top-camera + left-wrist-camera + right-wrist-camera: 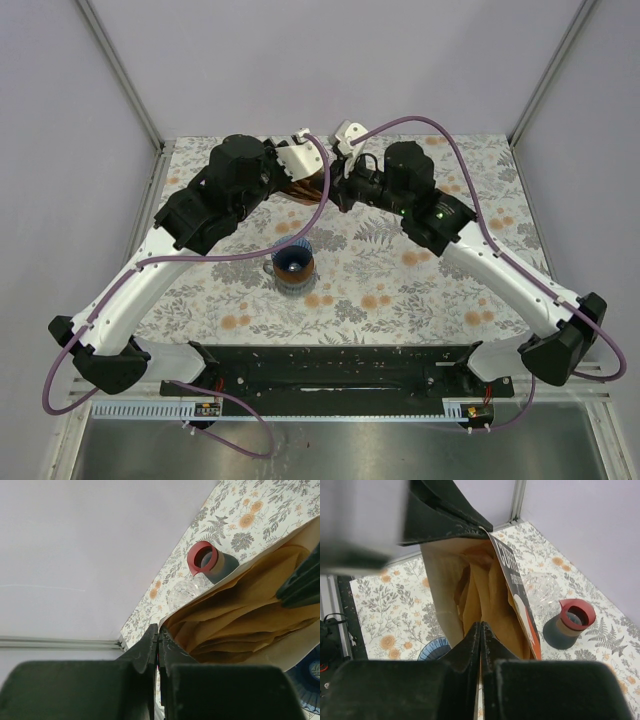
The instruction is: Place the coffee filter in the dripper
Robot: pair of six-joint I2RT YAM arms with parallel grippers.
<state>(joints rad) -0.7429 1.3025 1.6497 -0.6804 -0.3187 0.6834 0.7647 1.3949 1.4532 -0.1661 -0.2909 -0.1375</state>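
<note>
Left gripper (158, 639): we see it pinched shut on the rim of the open bag (292, 652).
Dripper (293, 262): blue, standing mid-worktop (450, 290), apart from the bag.
Coffee filters (490, 600): brown, inside the bag.
Right gripper (480, 629): shut, tips among the filters; we cannot tell if one is caught.

The right hand (480, 627) fills the lower frame. Its black jaws are pressed together, tips among the brown paper coffee filters (490, 595) that stand inside the open tan kraft-paper bag (440, 585). Whether a sheet is pinched cannot be told. The left hand (470, 524) clamps the bag's upper rim. On the floral-patterned desk (385, 600): a blue ribbed dripper (436, 651) at lower left — a grey cup with a red rim (570, 625) and a clear glass vessel (545, 592) at right.
</note>
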